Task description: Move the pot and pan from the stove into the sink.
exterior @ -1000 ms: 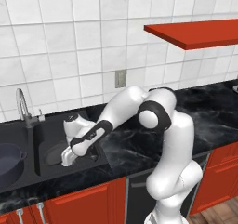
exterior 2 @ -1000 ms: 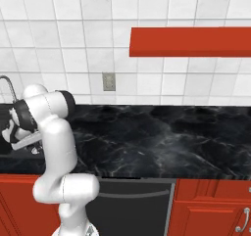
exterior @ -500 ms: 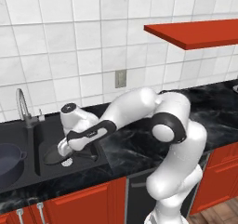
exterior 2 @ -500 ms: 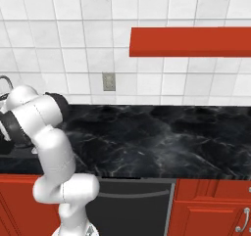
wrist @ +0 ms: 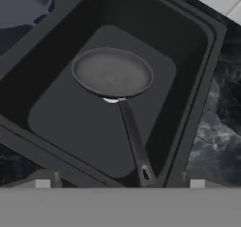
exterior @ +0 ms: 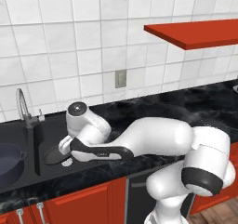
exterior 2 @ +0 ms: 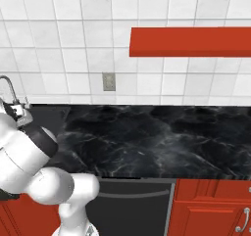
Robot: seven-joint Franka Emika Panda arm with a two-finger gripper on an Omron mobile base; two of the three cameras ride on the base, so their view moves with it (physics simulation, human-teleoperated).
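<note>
Altogether, one pan (wrist: pixel 113 73) is being seen lying tilted in one sink (wrist: pixel 200 99) basin, and one pot (exterior: pixel 8 162) is sitting in the neighbouring basin beside one faucet (exterior: pixel 23 108). Nothing is being gripped: the claw (wrist: pixel 120 183) is being held wide open above the pan's handle.

- Black frying pan (wrist: pixel 113 73) in a black sink basin (wrist: pixel 155 28).
- Dark blue-grey pot (exterior: pixel 9 160).
- Black countertop (exterior 2: pixel 162 142) veined with white marbling.
- White wall tiles (exterior 2: pixel 59 39), red shelf (exterior 2: pixel 191 41), red cabinets (exterior: pixel 74 204).
- Silver faucet (exterior: pixel 23 108).
</note>
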